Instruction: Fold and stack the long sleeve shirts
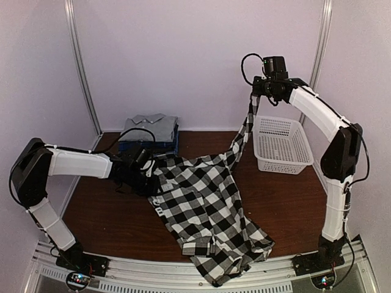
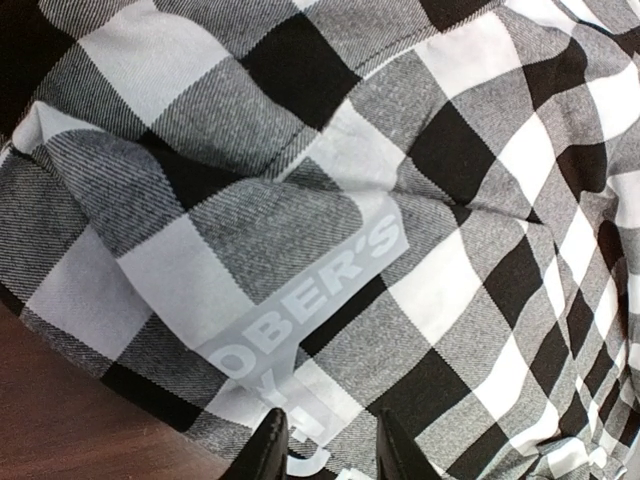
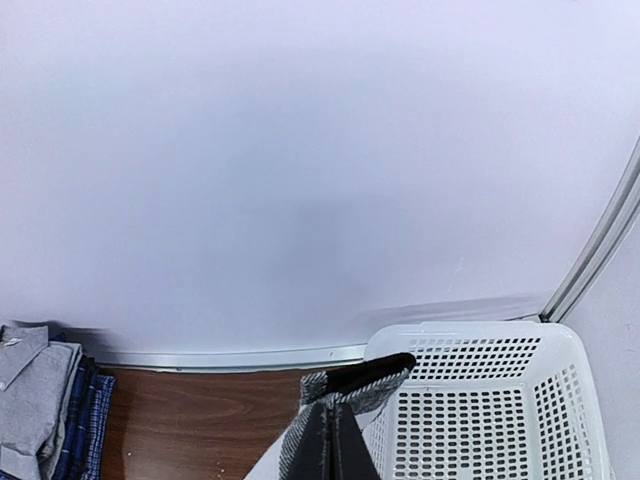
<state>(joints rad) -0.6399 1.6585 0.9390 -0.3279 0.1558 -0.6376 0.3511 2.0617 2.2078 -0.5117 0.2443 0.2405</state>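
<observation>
A large black-and-white check shirt [image 1: 208,207] lies spread on the brown table [image 1: 287,201], its hem hanging over the near edge. My right gripper [image 1: 253,101] is raised high at the back. It is shut on the end of one sleeve [image 3: 360,385], which hangs down in a taut strip to the shirt. My left gripper [image 1: 149,178] is low at the shirt's left edge. Its fingers [image 2: 265,450] are over the cloth at the neck label [image 2: 300,310], and my left gripper [image 2: 330,455] is part open. A folded stack with a grey shirt [image 1: 151,126] on top sits at the back left.
A white lattice basket [image 1: 282,146] stands at the back right, just below and beside the raised sleeve; its rim [image 3: 480,335] shows in the right wrist view. Blue shirts [image 1: 174,143] lie under the grey one. Walls close in the back and sides.
</observation>
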